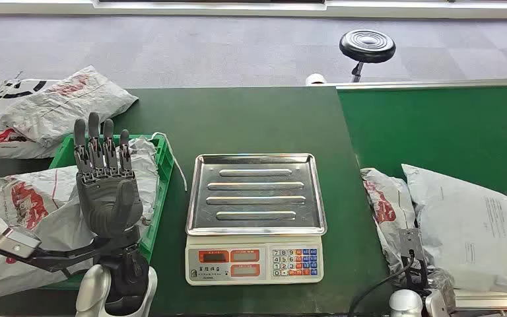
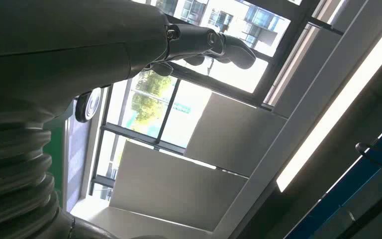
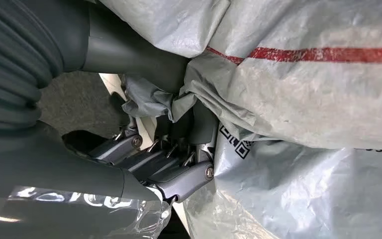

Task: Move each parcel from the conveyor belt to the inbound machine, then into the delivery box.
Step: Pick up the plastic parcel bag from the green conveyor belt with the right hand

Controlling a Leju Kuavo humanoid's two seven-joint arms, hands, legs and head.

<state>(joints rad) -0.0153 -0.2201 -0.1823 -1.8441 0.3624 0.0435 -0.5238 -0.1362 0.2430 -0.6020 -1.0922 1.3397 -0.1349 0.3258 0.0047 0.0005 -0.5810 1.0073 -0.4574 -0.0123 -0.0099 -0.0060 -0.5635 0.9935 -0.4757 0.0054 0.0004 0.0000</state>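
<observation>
Two grey plastic parcels lie on the green conveyor belt (image 1: 449,125): red-printed crumpled parcel (image 1: 384,208) beside larger pale grey parcel (image 1: 472,221). Right hand (image 3: 169,149) pinches the red-printed parcel's edge. Left hand (image 1: 105,178) raised, fingers spread, holding nothing, above green plastic crate (image 1: 165,155). Silver-tray weighing scale (image 1: 256,218) sits between.
</observation>
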